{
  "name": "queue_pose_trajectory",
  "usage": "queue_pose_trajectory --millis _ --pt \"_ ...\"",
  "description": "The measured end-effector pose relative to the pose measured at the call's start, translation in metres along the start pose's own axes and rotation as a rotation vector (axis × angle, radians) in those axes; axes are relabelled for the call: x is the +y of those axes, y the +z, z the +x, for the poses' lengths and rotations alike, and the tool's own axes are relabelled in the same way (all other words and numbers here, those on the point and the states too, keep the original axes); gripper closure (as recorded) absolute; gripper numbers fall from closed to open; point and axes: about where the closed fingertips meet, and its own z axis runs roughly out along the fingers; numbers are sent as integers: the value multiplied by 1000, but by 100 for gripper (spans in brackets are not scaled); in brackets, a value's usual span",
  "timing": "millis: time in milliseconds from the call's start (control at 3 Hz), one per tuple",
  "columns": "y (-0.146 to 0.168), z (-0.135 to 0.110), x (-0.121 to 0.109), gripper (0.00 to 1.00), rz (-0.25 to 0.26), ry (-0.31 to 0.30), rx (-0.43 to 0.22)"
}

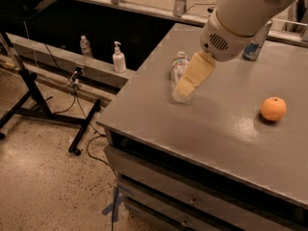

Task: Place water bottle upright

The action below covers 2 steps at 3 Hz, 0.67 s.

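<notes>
The arm [243, 13] reaches in from the upper right; the end effector [184, 88] slants down-left across the water bottle [178, 65], which lies on its side near the counter's [216, 134] left edge; whether the end effector is apart or together, I cannot tell.

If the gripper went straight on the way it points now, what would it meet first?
Most likely the clear ribbed plastic water bottle lying on the grey table: the beige gripper points down-left right over its near end. Depth is unclear.
</notes>
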Motion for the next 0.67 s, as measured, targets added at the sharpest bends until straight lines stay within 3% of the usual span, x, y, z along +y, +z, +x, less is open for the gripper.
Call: queue_pose_trajectory --millis 333,667 --pt "19 -14 -12 0 4 154 -1" --pt "19 -14 -12 0 4 154 -1"
